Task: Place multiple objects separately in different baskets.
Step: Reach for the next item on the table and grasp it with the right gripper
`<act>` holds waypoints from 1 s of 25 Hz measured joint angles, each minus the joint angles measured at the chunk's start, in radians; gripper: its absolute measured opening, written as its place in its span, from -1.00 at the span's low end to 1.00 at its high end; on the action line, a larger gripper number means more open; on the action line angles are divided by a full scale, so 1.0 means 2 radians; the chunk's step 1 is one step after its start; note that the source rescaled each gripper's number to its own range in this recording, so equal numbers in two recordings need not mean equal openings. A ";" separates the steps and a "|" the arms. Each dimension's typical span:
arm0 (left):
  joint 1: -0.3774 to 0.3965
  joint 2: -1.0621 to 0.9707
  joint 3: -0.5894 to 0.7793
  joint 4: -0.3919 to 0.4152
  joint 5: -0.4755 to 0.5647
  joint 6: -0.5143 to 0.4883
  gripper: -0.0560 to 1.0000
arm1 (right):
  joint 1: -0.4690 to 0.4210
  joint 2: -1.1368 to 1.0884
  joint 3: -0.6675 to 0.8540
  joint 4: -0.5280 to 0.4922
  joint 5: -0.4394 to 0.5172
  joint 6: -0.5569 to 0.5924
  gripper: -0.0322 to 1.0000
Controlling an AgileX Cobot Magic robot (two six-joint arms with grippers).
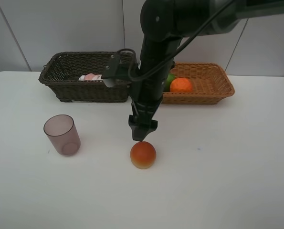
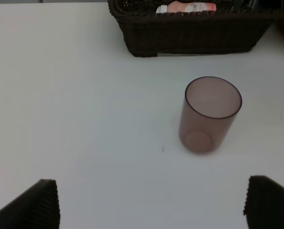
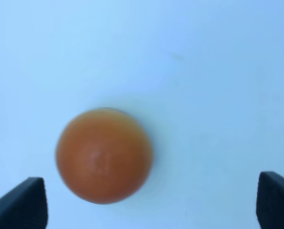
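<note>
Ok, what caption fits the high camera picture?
Open right end effector hovers over the red-orange fruit, mauve cup standing to its left.

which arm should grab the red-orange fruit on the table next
Right. The right gripper hangs just above the red-orange fruit, jaws open, and its wrist view shows the fruit lying between them. The left gripper, jaws also open, faces the mauve cup farther left.

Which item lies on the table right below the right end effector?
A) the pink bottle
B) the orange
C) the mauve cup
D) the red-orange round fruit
D: the right end effector hangs open just above the red-orange round fruit, while the mauve cup stands apart, further left in the high view.
</note>
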 joint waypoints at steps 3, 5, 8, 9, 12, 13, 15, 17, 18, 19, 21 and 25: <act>0.000 0.000 0.000 0.000 0.000 0.000 1.00 | 0.017 -0.001 0.000 0.007 -0.002 -0.071 0.86; 0.000 0.000 0.000 0.000 0.000 0.000 1.00 | 0.024 -0.001 0.002 0.007 -0.003 -0.109 0.86; 0.000 0.000 0.000 0.000 0.000 0.000 1.00 | 0.031 -0.001 0.018 -0.001 -0.011 -0.148 0.86; 0.000 0.000 0.000 0.000 0.000 0.000 1.00 | 0.031 -0.001 0.026 -0.001 -0.017 -0.154 0.86; 0.000 0.000 0.000 0.000 0.000 0.000 1.00 | 0.031 -0.001 0.058 -0.018 -0.042 -0.162 0.86; 0.000 0.000 0.000 0.000 0.000 0.000 1.00 | 0.031 -0.001 0.068 -0.028 -0.049 -0.163 0.86; 0.000 0.000 0.000 0.000 0.000 0.000 1.00 | 0.031 -0.001 0.085 -0.047 -0.061 -0.164 0.86; 0.000 0.000 0.000 0.000 0.000 0.000 1.00 | 0.035 -0.001 0.092 -0.059 -0.073 -0.165 0.86; 0.000 0.000 0.000 0.000 0.000 0.000 1.00 | 0.038 -0.001 0.093 -0.062 -0.078 -0.165 0.86; 0.000 0.000 0.000 0.000 0.000 0.000 1.00 | 0.043 -0.001 0.093 -0.063 -0.083 -0.166 0.86; 0.000 0.000 0.000 0.000 0.000 0.000 1.00 | 0.048 -0.001 0.093 -0.061 -0.092 -0.166 0.86; 0.000 0.000 0.000 0.000 0.000 0.000 1.00 | 0.050 -0.001 0.093 -0.054 -0.095 -0.166 0.86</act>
